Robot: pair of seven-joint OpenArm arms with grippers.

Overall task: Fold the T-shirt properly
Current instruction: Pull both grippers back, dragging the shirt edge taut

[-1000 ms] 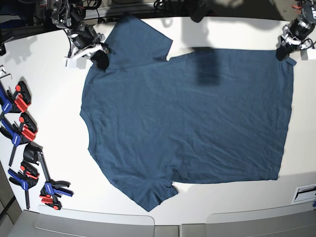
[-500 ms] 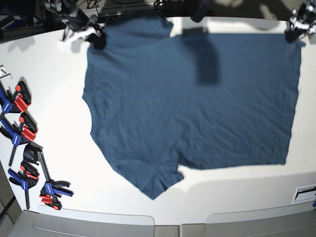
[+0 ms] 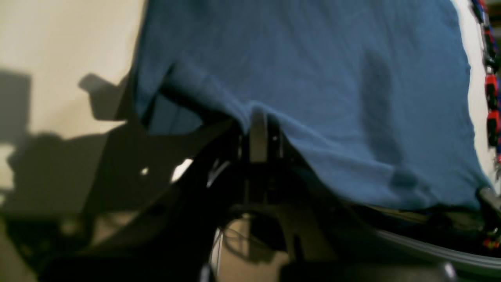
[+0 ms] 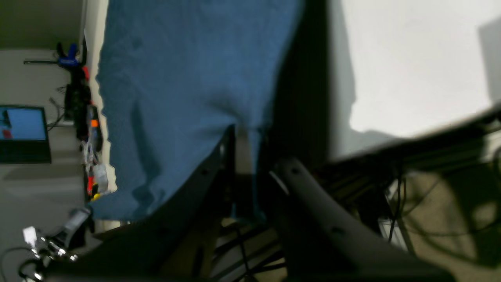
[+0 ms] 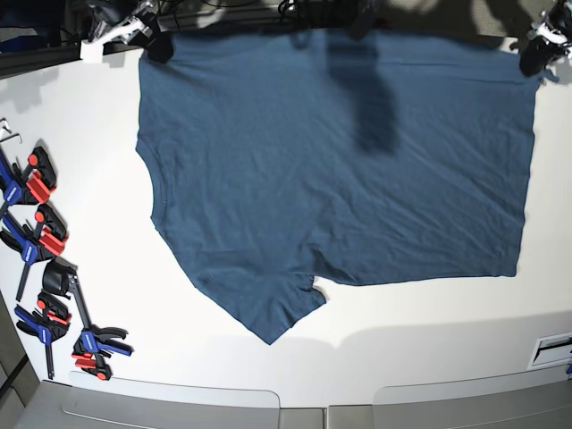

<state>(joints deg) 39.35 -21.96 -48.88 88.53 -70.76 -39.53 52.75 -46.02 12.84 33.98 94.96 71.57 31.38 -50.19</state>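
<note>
Here the T-shirt (image 5: pixel 340 161) is being held stretched along the table's (image 5: pixel 89 223) far edge by both claws.

The left gripper (image 5: pixel 534 55) is being kept pressed together on one far corner of the cloth, and the right gripper (image 5: pixel 157 46) is being kept pinched on the other far corner, near the shoulder. The far hem is being carried right at the table's back rim, while the near sleeve is lying flat toward the front. Bare white surface is being left open in front of the cloth and along the clamp side, where red and blue clamps (image 5: pixel 40 268) are lying well apart from the fabric.
</note>
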